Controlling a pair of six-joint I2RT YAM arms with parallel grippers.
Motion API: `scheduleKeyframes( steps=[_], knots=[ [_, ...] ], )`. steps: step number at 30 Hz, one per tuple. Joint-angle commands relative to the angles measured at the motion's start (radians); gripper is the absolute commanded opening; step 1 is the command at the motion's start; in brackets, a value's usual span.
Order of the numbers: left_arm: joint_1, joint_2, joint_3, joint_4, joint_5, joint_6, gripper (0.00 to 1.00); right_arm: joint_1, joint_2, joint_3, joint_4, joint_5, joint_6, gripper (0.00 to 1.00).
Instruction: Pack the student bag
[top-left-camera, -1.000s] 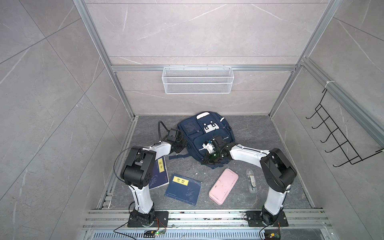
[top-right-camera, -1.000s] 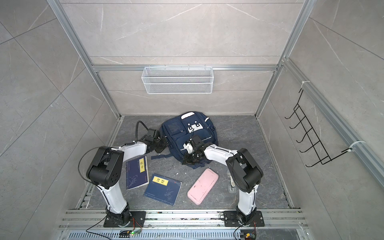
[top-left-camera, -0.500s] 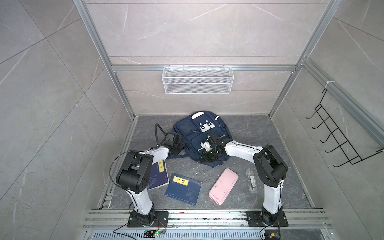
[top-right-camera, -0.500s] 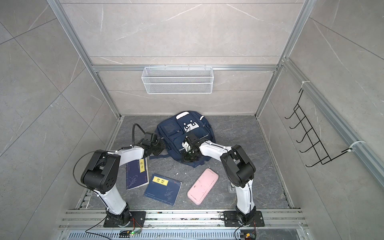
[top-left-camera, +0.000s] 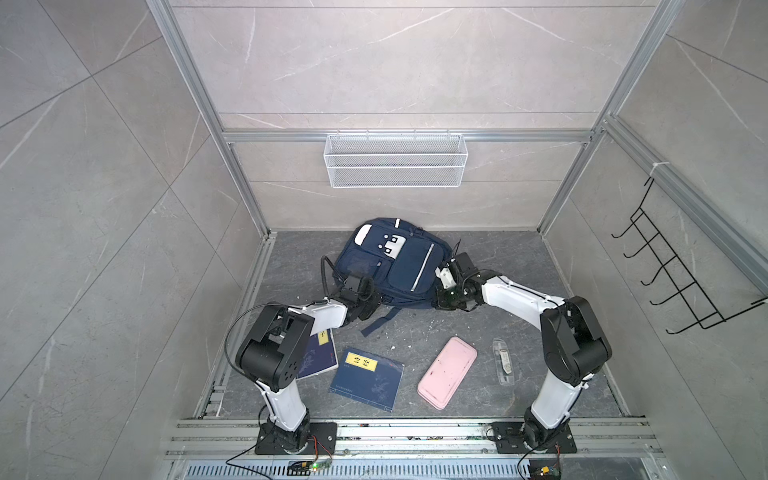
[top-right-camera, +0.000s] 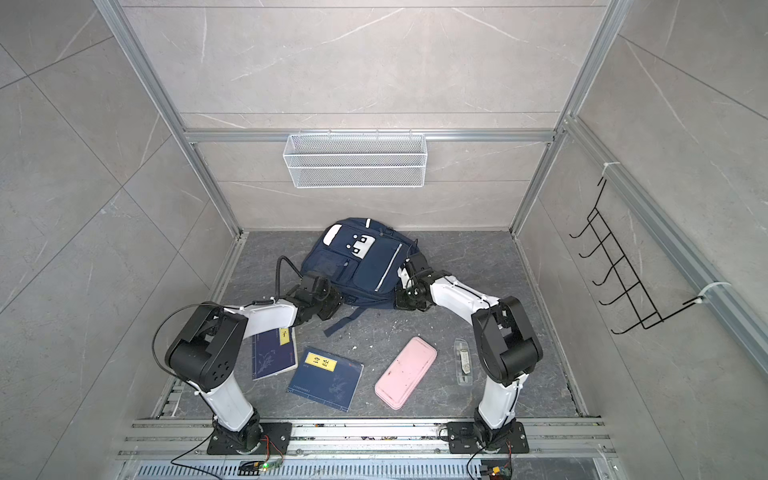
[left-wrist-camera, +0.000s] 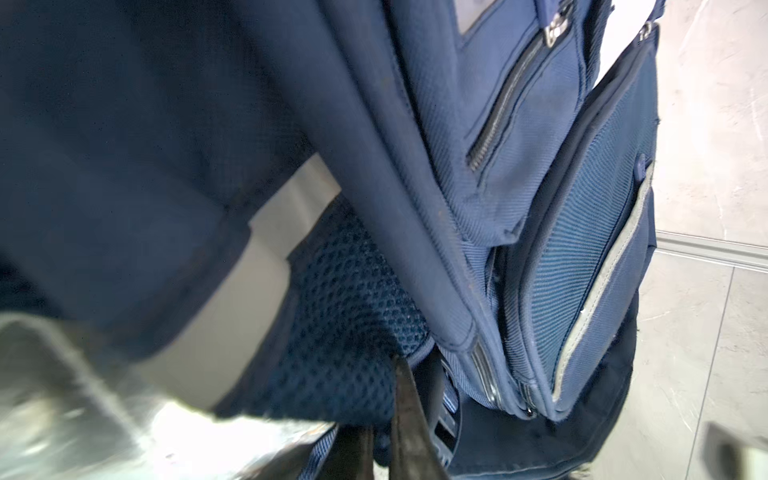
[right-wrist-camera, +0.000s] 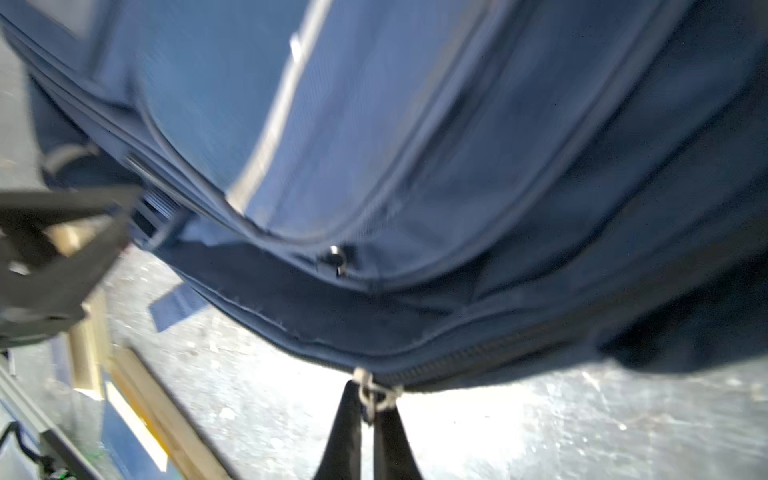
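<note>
Right gripper (right-wrist-camera: 369, 409) is pinched tight on the zip pull (right-wrist-camera: 374, 392). Left gripper (left-wrist-camera: 384, 432) looks clamped on the student bag (top-left-camera: 409, 266) at its lower hem, though that view's blurry. The bag lies by the floor's (top-left-camera: 498, 257) back edge. It's soft and floppy, so I'd grip hardware and seams.

Books (top-left-camera: 367, 377), pink case (top-left-camera: 447, 372) clutter floor (top-left-camera: 415, 328) (free beside student bag (top-left-camera: 409, 266)).

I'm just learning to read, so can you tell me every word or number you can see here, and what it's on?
Middle book: yellow label with two dark characters, too small to read.
Left book: yellow tag, marks too small to read.
Clear case: label inside, too blurred.
Student bag: no words seen.
</note>
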Motion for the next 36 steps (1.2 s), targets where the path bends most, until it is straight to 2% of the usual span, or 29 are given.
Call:
scheduleKeyframes(
  steps=[1,7,18,23,30,36],
  knots=[
    [-0.028,0.029,0.064,0.033,0.042,-0.032,0.02,0.040,-0.013,-0.048,0.035,-0.006,0.023,0.00],
    [-0.051,0.060,0.095,0.043,0.038,-0.048,0.02,0.157,0.057,-0.002,0.050,0.017,0.056,0.00],
    [-0.058,0.055,0.071,0.054,0.048,-0.051,0.03,0.234,0.230,0.196,0.089,-0.026,0.149,0.00],
    [-0.058,0.043,0.058,0.051,0.053,-0.045,0.05,0.248,0.279,0.258,0.130,-0.043,0.207,0.00],
    [-0.057,0.009,0.052,0.008,0.043,-0.013,0.17,0.249,0.336,0.329,0.149,-0.061,0.253,0.00],
    [-0.053,0.001,0.045,-0.001,0.042,-0.004,0.17,0.249,0.381,0.376,0.160,-0.085,0.280,0.00]
  ],
)
